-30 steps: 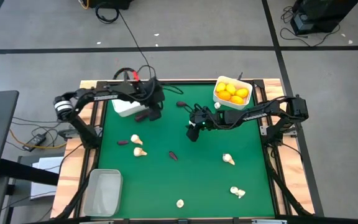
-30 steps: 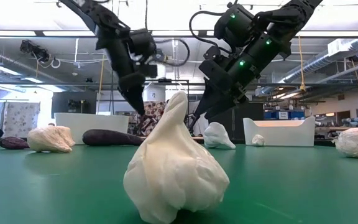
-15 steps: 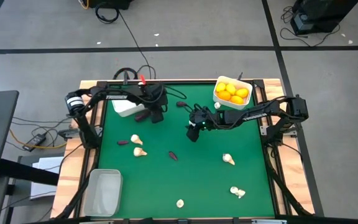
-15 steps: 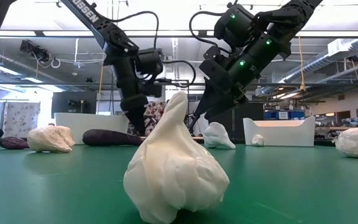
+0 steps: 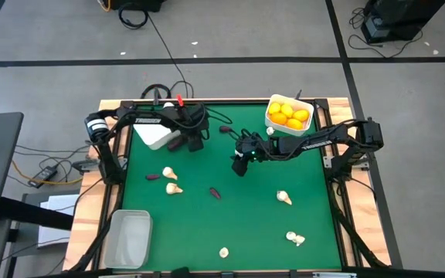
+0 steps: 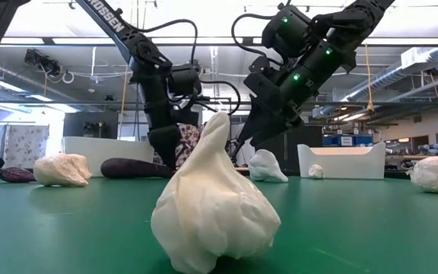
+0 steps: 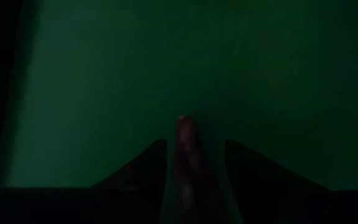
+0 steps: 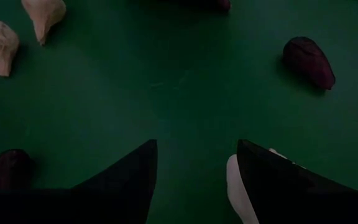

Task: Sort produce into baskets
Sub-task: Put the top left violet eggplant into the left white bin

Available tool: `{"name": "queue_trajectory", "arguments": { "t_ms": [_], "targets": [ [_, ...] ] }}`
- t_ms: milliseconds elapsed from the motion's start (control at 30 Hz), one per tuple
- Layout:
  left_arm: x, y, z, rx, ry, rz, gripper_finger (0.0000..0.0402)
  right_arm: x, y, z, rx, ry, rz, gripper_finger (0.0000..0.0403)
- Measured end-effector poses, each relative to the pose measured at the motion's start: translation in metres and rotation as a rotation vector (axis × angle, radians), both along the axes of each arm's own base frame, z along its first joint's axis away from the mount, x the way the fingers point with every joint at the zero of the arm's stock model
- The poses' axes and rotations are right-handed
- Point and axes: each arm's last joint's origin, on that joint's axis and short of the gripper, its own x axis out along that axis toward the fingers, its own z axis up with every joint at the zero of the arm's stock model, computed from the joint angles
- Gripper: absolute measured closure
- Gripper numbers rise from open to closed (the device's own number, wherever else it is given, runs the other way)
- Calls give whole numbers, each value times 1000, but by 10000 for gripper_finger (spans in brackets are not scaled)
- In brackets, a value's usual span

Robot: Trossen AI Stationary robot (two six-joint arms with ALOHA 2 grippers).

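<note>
One eggplant piece [image 7: 188,155] sits pinched in the left pincer [image 5: 194,142], which has come down beside the white basket [image 5: 150,134] (drop likely next). Right pincer [image 5: 240,163] hovers open mid-worktop [image 5: 246,224], empty.

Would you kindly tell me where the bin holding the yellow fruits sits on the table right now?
In the high view the white bin of yellow fruits sits at the table's far right corner, just beyond the right arm's gripper.
</note>
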Motion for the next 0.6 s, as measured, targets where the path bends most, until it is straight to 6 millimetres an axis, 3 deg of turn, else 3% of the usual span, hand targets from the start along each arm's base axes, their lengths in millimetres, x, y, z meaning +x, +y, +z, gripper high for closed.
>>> {"name": "queue_trajectory", "arguments": {
  "t_ms": [333,600],
  "targets": [
    [-5,-5,-14,-76,13,-28,242,0,0,0,5,1,5,172],
    [-1,-3,-7,-65,0,-20,318,0,0,0,5,1,5,172]
  ]
}}
